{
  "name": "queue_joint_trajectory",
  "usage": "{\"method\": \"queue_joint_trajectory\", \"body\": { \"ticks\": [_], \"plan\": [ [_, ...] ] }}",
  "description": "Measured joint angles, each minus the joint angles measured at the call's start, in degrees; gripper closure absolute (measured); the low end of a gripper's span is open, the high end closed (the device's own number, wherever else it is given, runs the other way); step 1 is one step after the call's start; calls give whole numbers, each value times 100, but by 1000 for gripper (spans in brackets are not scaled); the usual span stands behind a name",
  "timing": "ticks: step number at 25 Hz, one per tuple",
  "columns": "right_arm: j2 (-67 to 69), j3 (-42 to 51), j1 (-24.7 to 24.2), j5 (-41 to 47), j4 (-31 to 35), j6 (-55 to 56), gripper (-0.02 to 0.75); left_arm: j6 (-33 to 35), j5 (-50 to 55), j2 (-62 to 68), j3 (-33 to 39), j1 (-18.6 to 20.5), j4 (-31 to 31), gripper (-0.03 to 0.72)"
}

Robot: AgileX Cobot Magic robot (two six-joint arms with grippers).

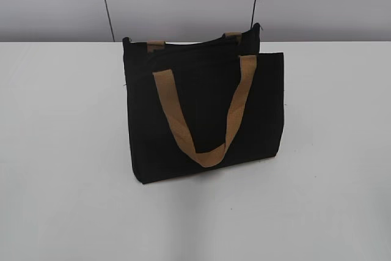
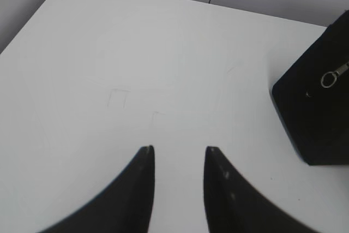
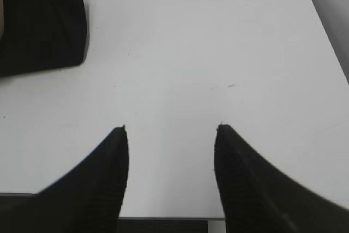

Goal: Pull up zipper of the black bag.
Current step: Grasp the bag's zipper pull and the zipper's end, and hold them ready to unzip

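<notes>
Zipper (image 2: 330, 78), ring pull showing, sits at the left end of the black bag (image 1: 204, 111), upright mid-counter (image 1: 61, 181). Left gripper (image 2: 179, 154) and right gripper (image 3: 170, 132) both agape, empty, well apart from bag. Nothing grasped; pull apparently not begun.

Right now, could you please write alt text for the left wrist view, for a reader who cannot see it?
The left gripper hangs over bare white table, its two dark jaws apart with nothing between them. At the right edge stands a corner of the black bag, with the zipper and its silver ring pull showing on it, well clear of the jaws.
</notes>
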Motion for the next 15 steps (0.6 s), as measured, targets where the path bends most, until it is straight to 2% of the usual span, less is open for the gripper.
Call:
{"method": "queue_joint_trajectory", "body": {
  "ticks": [15],
  "plan": [
    [0,0,0,0,0,0,337,0,0,0,0,0,35,452]
  ]
}}
